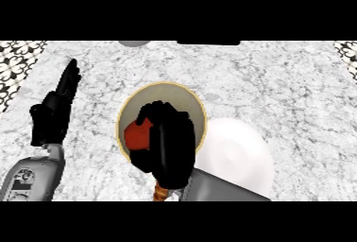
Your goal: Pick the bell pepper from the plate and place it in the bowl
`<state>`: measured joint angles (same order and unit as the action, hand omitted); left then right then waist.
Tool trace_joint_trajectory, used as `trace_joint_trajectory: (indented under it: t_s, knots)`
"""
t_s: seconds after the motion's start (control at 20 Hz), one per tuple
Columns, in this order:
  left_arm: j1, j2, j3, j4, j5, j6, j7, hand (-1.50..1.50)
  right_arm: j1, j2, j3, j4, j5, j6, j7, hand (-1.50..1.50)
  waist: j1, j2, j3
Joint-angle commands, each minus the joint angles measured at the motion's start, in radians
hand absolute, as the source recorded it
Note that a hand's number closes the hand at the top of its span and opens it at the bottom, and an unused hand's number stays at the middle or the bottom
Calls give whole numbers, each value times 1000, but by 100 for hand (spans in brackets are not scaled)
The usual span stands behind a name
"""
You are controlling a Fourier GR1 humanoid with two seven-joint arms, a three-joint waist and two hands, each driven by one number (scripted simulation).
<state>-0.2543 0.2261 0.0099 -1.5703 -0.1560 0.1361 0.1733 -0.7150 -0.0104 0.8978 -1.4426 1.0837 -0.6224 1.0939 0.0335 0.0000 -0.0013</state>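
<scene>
Here, on the marble counter [279,85], a plate [132,101] with a thin yellow rim sits about in the middle, and I take it as my landmark. Over the plate hangs the right hand [167,142], black, coming from a grey forearm that enters at the lower edge. Its fingers are curled around a red bell pepper [137,134], so the hand is grasping it. Only the left part of the pepper shows, as a red patch between the thumb and the fingers; the rest is hidden under the hand. The pepper is over the left half of the plate. I cannot tell if it touches the plate's surface or is a little lifted.

Just to the right of the plate, and slightly lower in the view, there is a white bowl [241,151]. Its rim seems to touch or nearly touch the plate's edge, and the right forearm covers its lower left part.

Well to the left of the plate, the left hand [52,116] rests near the view's edge, fingers straight and pointing up, holding nothing.

At the far side of the counter, beyond the plate, a small grey round shape [132,43] and a dark flat shape [208,42] show at the border; I cannot say what they are.
</scene>
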Motion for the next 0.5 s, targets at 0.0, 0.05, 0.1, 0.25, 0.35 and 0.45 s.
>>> trace_joint_trajectory:
  t_s: [0.0, 0.05, 0.1, 0.25, 0.35, 0.45]
  knots:
    - [1, 23, 18, 24, 5, -21, -28, 0, -93, 10, -62, 144, 24, -51, 149, 150, -3, 4, 0]
    - [75, 16, -1, -69, 1, -17, -2, 0, -71, 10, -77, 197, 36, -55, 111, 150, 4, 0, 1]
    - [11, -8, 11, -2, -11, 18, -9, 0, -96, 10, -85, 215, 47, 7, 104, 150, -13, 2, 1]
    - [50, -12, 12, -19, -2, 10, -38, 0, -110, 10, -116, 325, 86, -12, 88, 150, -12, 2, 1]
    - [7, 26, 43, 17, 22, -29, -23, 0, -148, 10, -149, 452, 60, -70, 37, 150, -4, 8, 1]
    - [15, 12, 37, 24, 11, -19, -48, 0, -136, 10, -221, 524, 3, -124, -61, 150, -10, 9, 1]
